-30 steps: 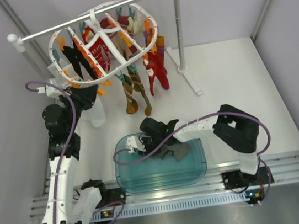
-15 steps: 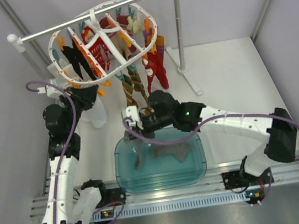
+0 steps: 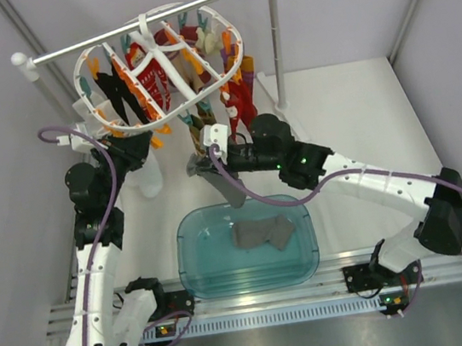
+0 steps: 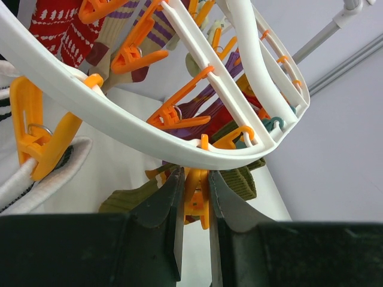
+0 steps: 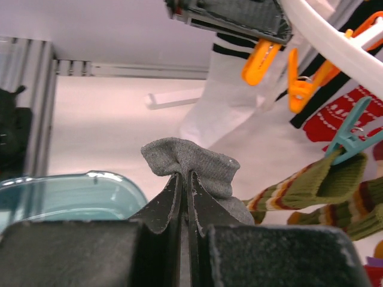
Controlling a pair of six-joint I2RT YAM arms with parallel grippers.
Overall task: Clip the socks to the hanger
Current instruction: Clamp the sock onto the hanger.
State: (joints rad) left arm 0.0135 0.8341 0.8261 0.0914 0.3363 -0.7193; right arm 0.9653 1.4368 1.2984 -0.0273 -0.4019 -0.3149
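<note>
Limp grey sock (image 3: 217,177) below the hanger (image 3: 173,112)
Right end effector (image 5: 184,179) clamps its soft bunched edge; left end effector (image 4: 194,176), at ten o'clock, squeezes an orange clip (image 4: 196,200).

No writing, label, brand name, number or sign can be read in any of the three views. The red sock (image 4: 51,24) hanging from the hanger (image 4: 119,116) has a white knitted pattern, but it forms no letters or figures that can be made out.
</note>
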